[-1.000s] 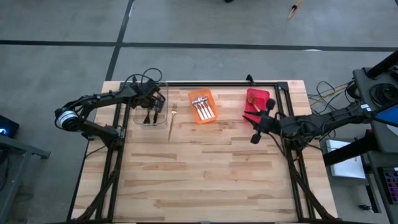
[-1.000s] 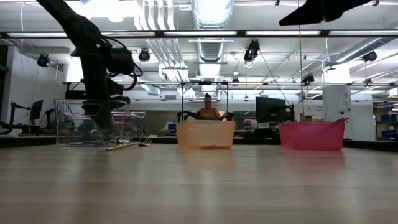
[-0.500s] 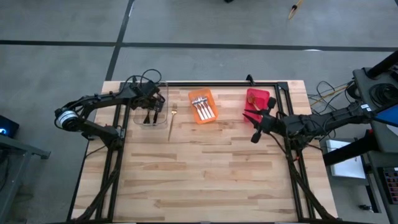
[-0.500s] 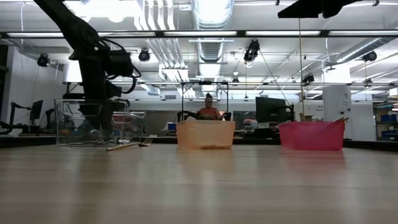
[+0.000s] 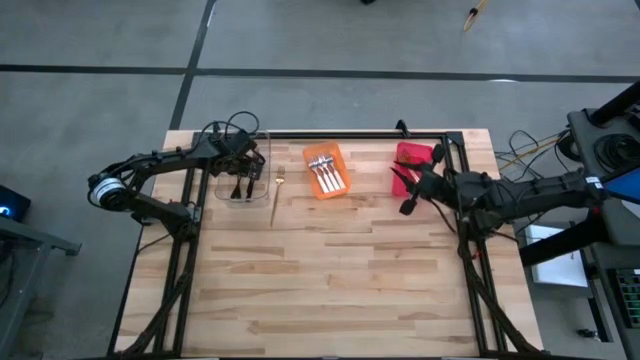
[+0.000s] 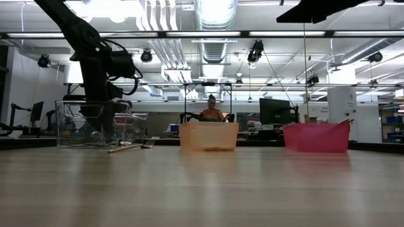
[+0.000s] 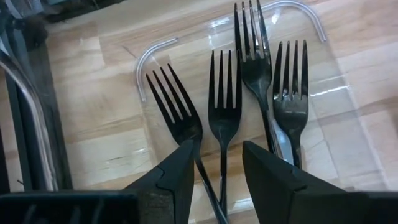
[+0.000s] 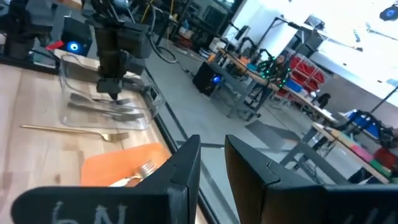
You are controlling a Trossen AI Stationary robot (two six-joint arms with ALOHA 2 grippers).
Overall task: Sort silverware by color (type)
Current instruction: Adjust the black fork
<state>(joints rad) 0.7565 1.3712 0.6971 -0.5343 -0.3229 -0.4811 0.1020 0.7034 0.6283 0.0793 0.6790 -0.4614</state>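
Wood counter [image 5: 330, 270]: left end effector [image 7: 216, 163] open, empty, over dark forks [image 7: 224, 112] in clear bin [image 5: 238, 178], far-left corner. Right end effector [image 8: 212, 157] narrow gap, empty, near red bin [image 5: 412, 158].

Both arms dark/black, slim jointed links w/ chunky joint blocks. Left arm [image 5: 165, 160]: pale round cap w/ silver ring at its outer joint, abt 9 o'clock of the table; black cables loop in a tangle over the wrist. Left gripper [image 7: 214, 171]: two matte black fingers, flat angled faces, bevelled edges, tips squared off. Right arm [image 5: 520, 195]: same dark build, blocky black wrist, light band near its base at 3 o'clock. Right gripper [image 8: 211, 162]: black wedge fingers w/ ridged inner edges; pale lettering on the housing, unreadable.
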